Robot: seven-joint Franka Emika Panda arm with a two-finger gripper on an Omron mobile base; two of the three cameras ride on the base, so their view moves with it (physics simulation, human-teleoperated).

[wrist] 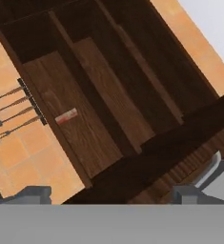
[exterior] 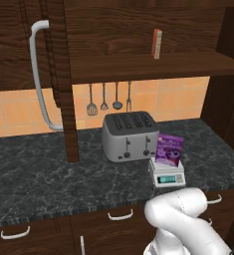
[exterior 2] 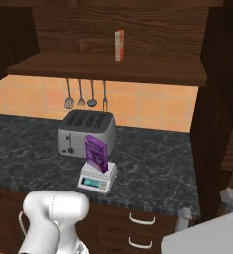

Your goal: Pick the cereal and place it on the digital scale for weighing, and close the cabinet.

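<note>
While no print reads on the cereal [exterior: 169, 150] atop the digital scale [exterior: 168, 177], the claw [wrist: 111, 193] gapes empty.

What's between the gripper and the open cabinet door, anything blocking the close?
Nothing visible. In the hand view the open gripper faces the cabinet interior, door edge and handle at lower right. The cereal already sits on the digital scale.
</note>
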